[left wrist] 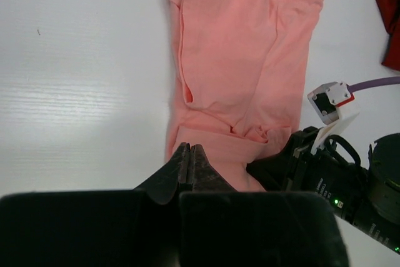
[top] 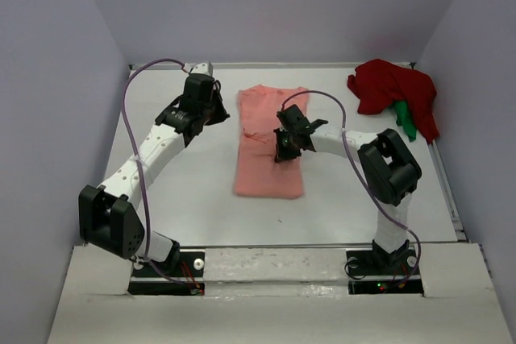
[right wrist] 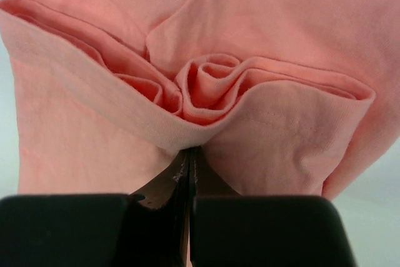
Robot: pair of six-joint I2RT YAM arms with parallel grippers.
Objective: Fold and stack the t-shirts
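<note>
On the desk [top: 177, 199], items listed by size:

1. Pink shirt [top: 260, 118]. It lay at mid-desk between the two arms, flattened into a long strip with its sides turned in, likely so a crosswise fold could follow. Its long axis ran from near edge to far wall, leaning slightly left at the near end. Which end was the neck could not be told.

2. Red shirt [top: 387, 86]. It sat crumpled in the far right corner, well apart from the pink one, apparently waiting its turn.

3. Green shirt [top: 405, 121]. Only a strip showed, poking out from under the red heap.

4. Right claw [right wrist: 189, 157]. It was clenched on a bunched fold of the pink shirt at mid-strip, where the layers puckered toward the tips, probably to drag the whole shirt toward the near edge.

5. Left claw [left wrist: 190, 157]. It was clenched with nothing seen between its tips, standing just beside the strip's left edge, seemingly spare for this pull.
</note>
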